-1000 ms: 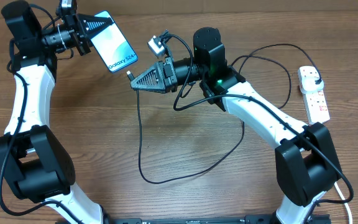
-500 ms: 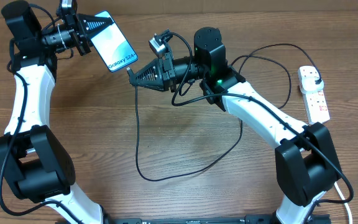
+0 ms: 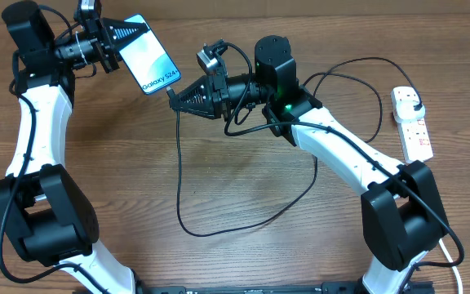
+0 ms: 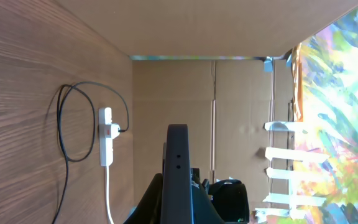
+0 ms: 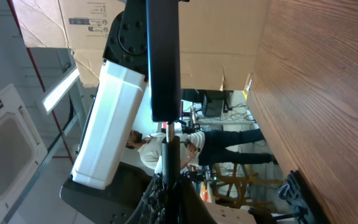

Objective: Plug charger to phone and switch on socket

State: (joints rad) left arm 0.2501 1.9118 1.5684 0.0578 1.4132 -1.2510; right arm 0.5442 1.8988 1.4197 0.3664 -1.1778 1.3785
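Observation:
My left gripper (image 3: 129,37) is shut on the phone (image 3: 153,59), held in the air at the upper left, its light-blue screen up and its "Galaxy" end pointing at the right arm. In the left wrist view the phone (image 4: 178,168) shows edge-on between the fingers. My right gripper (image 3: 178,97) is shut on the charger's connector (image 3: 170,94), whose tip sits just below the phone's end. In the right wrist view the connector (image 5: 171,134) points straight at the phone's dark end (image 5: 165,62). The black cable (image 3: 182,188) loops over the table to the adapter (image 3: 415,106) plugged in the socket (image 3: 412,124).
The white power strip lies near the right table edge and shows in the left wrist view (image 4: 106,135) too, with its thick white cord (image 4: 107,194). The cable's loop (image 3: 243,220) lies on the middle of the table. A cardboard wall (image 4: 241,93) stands behind the table.
My right gripper has moved a little up and left with the connector, closing on the phone's end. The cable's loop shifted slightly. The left arm has stayed still.

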